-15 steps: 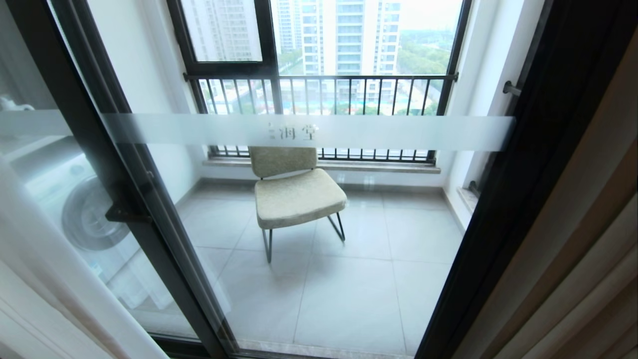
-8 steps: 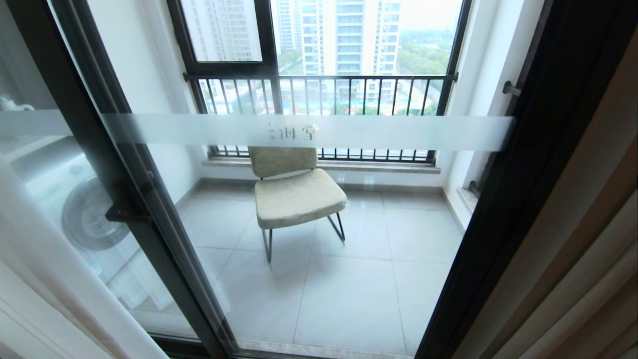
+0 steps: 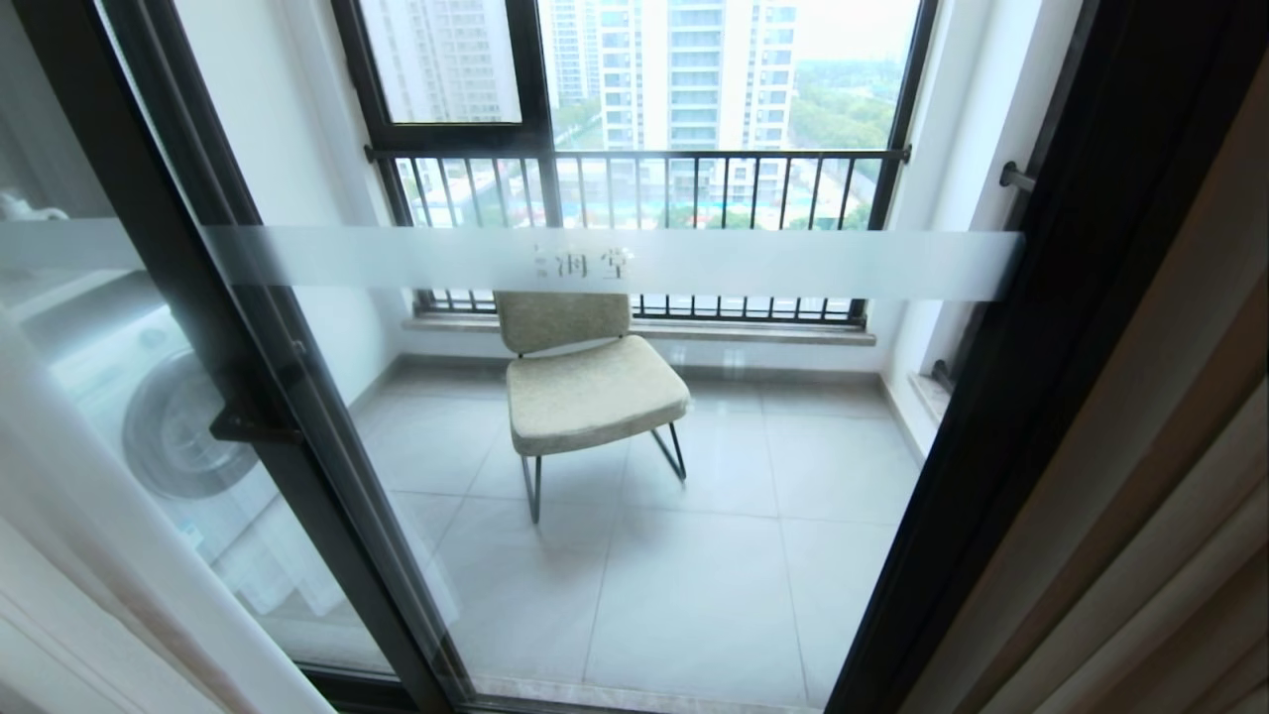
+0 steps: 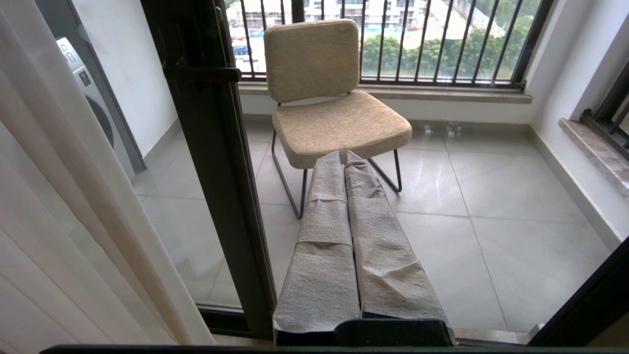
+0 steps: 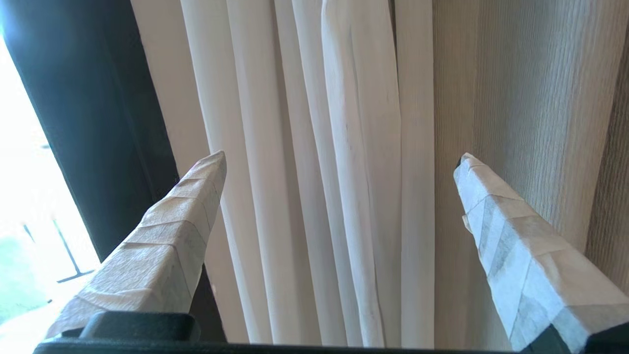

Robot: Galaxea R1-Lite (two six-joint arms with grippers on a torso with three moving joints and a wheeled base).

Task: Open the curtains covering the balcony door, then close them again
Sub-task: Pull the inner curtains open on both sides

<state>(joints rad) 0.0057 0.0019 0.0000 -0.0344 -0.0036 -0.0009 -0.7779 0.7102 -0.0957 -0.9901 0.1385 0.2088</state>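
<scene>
The balcony door (image 3: 615,263) stands uncovered: clear glass, black frame, a frosted band with characters and a black handle (image 3: 248,426). The curtains are drawn aside: beige-grey drape folds (image 3: 1170,516) at the right edge, white sheer (image 3: 89,555) at the lower left. In the right wrist view my right gripper (image 5: 341,160) is open, its fingertips (image 5: 209,167) spread wide in front of gathered white sheer folds (image 5: 339,147), with the beige-grey drape (image 5: 530,98) beside them; nothing is between them. My left gripper (image 4: 344,156) is shut and empty, pointing at the glass. Neither arm shows in the head view.
Behind the glass are a beige chair (image 3: 585,382) on a grey tiled floor, a washing machine (image 3: 149,407) at the left, and black-barred railing windows (image 3: 644,188). The door's black frame post (image 4: 216,162) stands close beside the left gripper.
</scene>
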